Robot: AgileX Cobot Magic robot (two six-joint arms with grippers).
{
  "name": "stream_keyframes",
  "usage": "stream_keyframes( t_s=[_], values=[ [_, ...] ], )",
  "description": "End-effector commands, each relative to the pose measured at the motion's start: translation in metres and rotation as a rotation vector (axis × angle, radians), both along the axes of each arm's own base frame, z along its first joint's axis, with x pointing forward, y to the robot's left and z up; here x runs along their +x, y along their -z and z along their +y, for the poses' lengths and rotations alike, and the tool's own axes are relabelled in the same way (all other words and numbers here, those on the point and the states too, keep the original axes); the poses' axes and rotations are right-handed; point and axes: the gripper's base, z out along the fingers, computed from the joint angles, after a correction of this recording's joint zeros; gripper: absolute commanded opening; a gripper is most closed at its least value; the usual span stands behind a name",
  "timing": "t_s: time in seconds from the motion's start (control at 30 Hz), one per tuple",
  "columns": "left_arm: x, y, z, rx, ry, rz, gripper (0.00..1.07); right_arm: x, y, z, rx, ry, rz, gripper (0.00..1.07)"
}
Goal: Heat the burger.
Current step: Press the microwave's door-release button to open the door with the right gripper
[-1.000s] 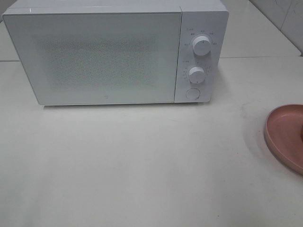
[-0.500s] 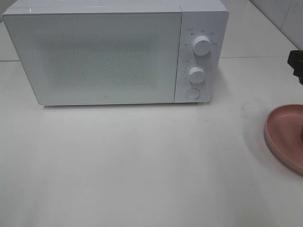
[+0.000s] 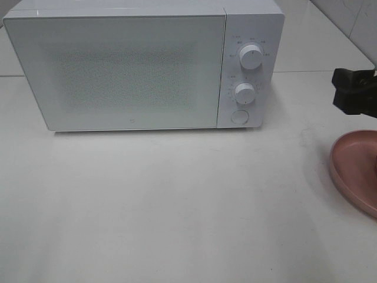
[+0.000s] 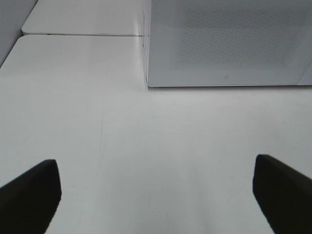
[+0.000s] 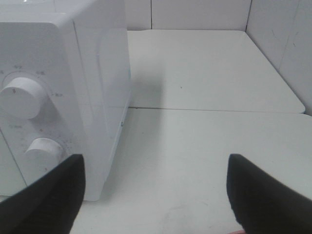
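Observation:
The burger is out of view in every frame. A white microwave (image 3: 135,65) stands at the back of the table with its door shut; it also shows in the left wrist view (image 4: 224,44) and the right wrist view (image 5: 63,87). My right gripper (image 3: 341,89) pokes in from the right edge, above the pink plate (image 3: 356,168) and right of the microwave's knobs (image 3: 251,56). It is open (image 5: 153,200) with nothing between its fingers. My left gripper (image 4: 156,195) is wide open over bare table in front of the microwave's left corner, and it does not show in the exterior view.
The microwave's control panel carries two round knobs and a round button (image 3: 240,116). The pink plate is cut off by the right edge. A tiled wall (image 5: 278,39) rises behind and to the right of the table.
My right gripper has come into the exterior view from the right edge and moved leftward above the plate. Microwave and plate have not moved.

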Motion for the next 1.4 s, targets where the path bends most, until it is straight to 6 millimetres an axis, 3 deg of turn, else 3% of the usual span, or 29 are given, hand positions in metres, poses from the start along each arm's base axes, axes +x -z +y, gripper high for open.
stream_keyframes(
  t_s=[0.03,0.67,0.97,1.23,1.4],
  values=[
    [-0.003,0.0,0.0,-0.006,-0.004,-0.022,1.0,0.001,0.005,0.015,-0.043,-0.016,-0.022,0.76],
    [-0.003,0.0,0.0,-0.006,-0.004,-0.022,1.0,-0.01,0.038,0.079,-0.056,-0.006,-0.05,0.76],
    [-0.003,0.0,0.0,-0.006,-0.004,-0.022,1.0,-0.003,0.05,0.103,-0.054,-0.004,-0.017,0.76],
    [-0.003,0.0,0.0,-0.006,-0.004,-0.022,1.0,0.003,0.057,0.109,-0.035,0.003,0.003,0.75],
    [-0.003,0.0,0.0,-0.006,-0.004,-0.022,1.0,0.003,0.06,0.11,0.105,0.034,0.039,0.73]
  ],
)
